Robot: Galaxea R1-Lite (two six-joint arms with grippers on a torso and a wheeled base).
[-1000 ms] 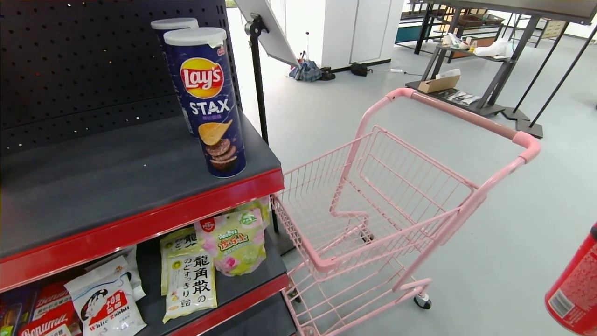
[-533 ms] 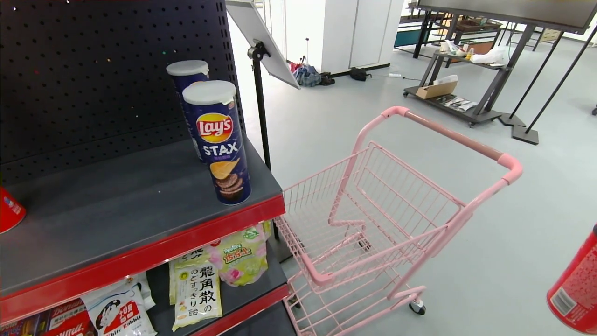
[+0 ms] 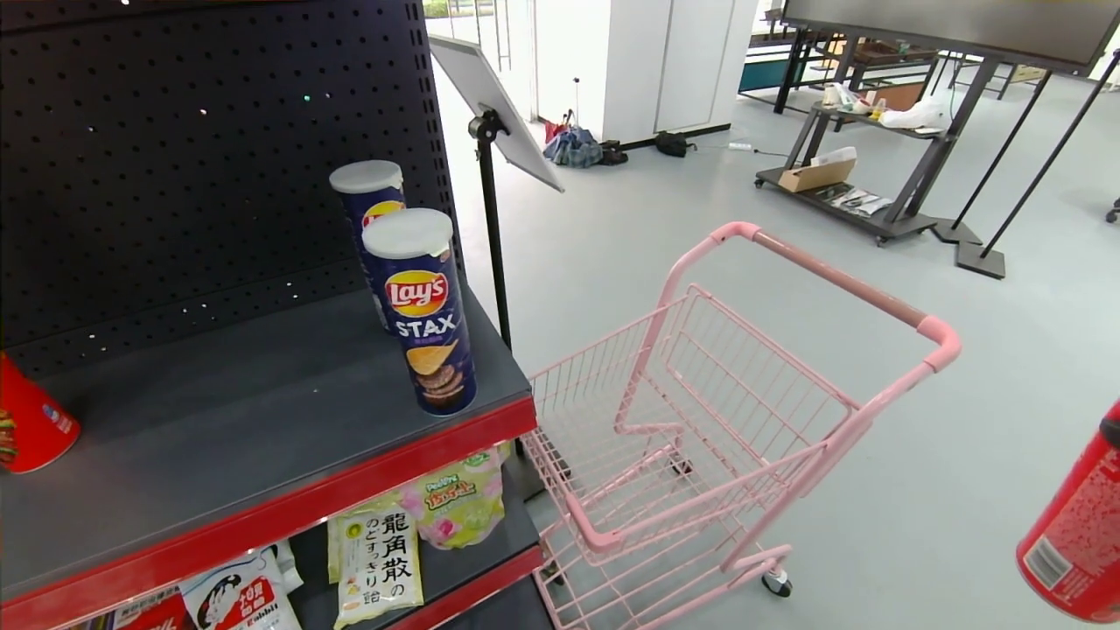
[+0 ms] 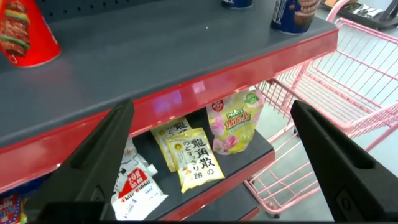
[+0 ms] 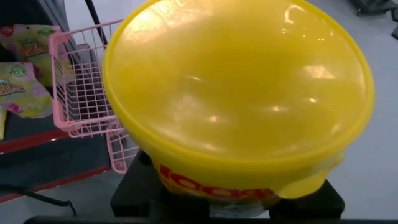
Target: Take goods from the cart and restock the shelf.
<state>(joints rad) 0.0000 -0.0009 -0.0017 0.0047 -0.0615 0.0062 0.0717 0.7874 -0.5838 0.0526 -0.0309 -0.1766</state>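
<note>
Two tall blue chip cans stand on the grey top shelf point(image 3: 219, 411): the front one point(image 3: 424, 315) at the red front edge, the other point(image 3: 372, 201) right behind it. A red cup-like can point(image 3: 31, 416) stands on the shelf at the head picture's left edge and is also in the left wrist view point(image 4: 25, 31). The pink cart point(image 3: 840, 280) to the right of the shelf holds no goods. A red can point(image 3: 1076, 534) with a yellow lid point(image 5: 236, 93) hangs in the air right of the cart, my right gripper shut on it. My left gripper point(image 4: 211, 155) is open in front of the shelf.
Snack bags point(image 3: 376, 560) lie on the lower shelf, also in the left wrist view point(image 4: 193, 158). A black stand pole point(image 3: 494, 219) with a tilted board rises between shelf and cart. A dark rack point(image 3: 857, 201) stands far back. Grey floor lies open right of the cart.
The head camera has shifted, so shelf and cart sit lower in the picture and the red can on the shelf has come into view. The held red can stays at the right edge.
</note>
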